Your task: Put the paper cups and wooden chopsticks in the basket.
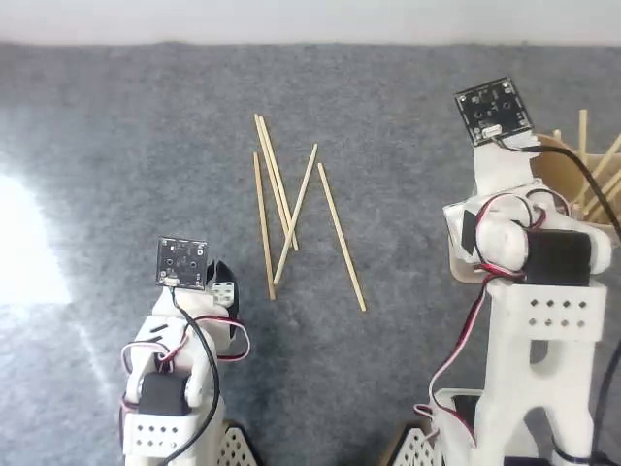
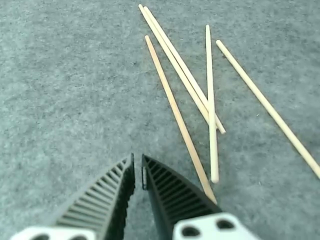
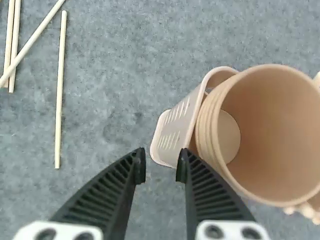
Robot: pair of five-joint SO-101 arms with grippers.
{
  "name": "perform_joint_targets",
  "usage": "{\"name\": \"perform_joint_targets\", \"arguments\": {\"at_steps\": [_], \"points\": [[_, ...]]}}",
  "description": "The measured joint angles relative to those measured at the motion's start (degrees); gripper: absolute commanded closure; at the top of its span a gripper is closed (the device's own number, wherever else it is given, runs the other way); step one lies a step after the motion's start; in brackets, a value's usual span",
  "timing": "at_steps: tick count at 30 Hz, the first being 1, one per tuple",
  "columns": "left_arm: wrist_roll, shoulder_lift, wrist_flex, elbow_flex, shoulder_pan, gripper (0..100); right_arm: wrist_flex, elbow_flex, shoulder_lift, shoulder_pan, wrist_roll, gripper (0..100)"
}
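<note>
The basket (image 3: 176,129) is largely hidden in the high view beneath the right arm (image 1: 539,291); stacked paper cups (image 3: 260,135) stand inside it, cut off by the frame; chopstick ends (image 1: 582,146) poke up beside the cups, their number unclear. The right gripper (image 3: 160,167) hangs just over the basket's corner, jaws narrowly apart and empty. Five loose wooden chopsticks (image 1: 291,231) lie well left of the basket, some crossing; farther still from the basket, the left gripper (image 2: 137,165) is all but closed on nothing.
</note>
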Motion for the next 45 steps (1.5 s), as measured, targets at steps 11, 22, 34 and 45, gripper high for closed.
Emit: {"name": "perform_joint_targets", "arguments": {"at_steps": [11,22,34,45], "points": [[0.0,0.0,0.0,0.0,0.0,98,-1.6,0.0,0.2,4.8,2.2,88.1],[0.0,0.0,0.0,0.0,0.0,98,-8.9,4.3,2.9,4.7,2.4,88.2],[0.0,0.0,0.0,0.0,0.0,98,-8.7,4.7,2.5,1.8,2.4,96.9],[0.0,0.0,0.0,0.0,0.0,98,-7.5,5.5,2.5,0.9,3.4,96.8]]}}
